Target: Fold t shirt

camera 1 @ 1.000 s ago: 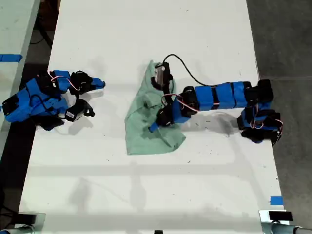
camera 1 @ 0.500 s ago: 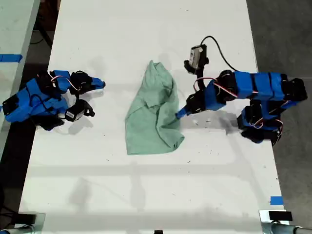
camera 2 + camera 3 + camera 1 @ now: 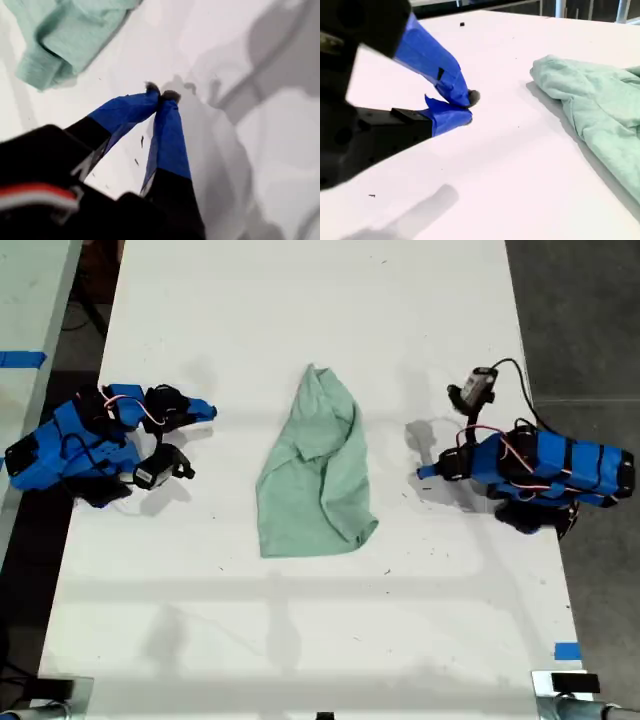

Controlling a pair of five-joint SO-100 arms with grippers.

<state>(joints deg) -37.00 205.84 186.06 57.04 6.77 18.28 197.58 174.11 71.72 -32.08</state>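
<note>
The pale mint-green t shirt (image 3: pixel 315 475) lies crumpled in a long bunch at the middle of the white table (image 3: pixel 300 640). Neither gripper touches it. My first gripper (image 3: pixel 424 472) is shut and empty at the exterior view's right, a short gap from the shirt's edge. In the first wrist view its blue fingertips (image 3: pixel 161 92) meet over bare table, with a corner of the t shirt (image 3: pixel 65 35) beyond them. My second gripper (image 3: pixel 208 412) rests shut and empty at the exterior view's left. The second wrist view shows its tips (image 3: pixel 467 107) closed and the t shirt (image 3: pixel 600 115) farther off.
The first arm's wrist camera and its black cable (image 3: pixel 480 385) stick up above the arm. Blue tape (image 3: pixel 566 650) marks the table near the exterior view's lower right corner. A second table with blue tape (image 3: pixel 20 358) stands past the left edge.
My first gripper has left the t shirt and drawn back toward the exterior view's right. The shirt stays where it lay. The second arm has not moved.
</note>
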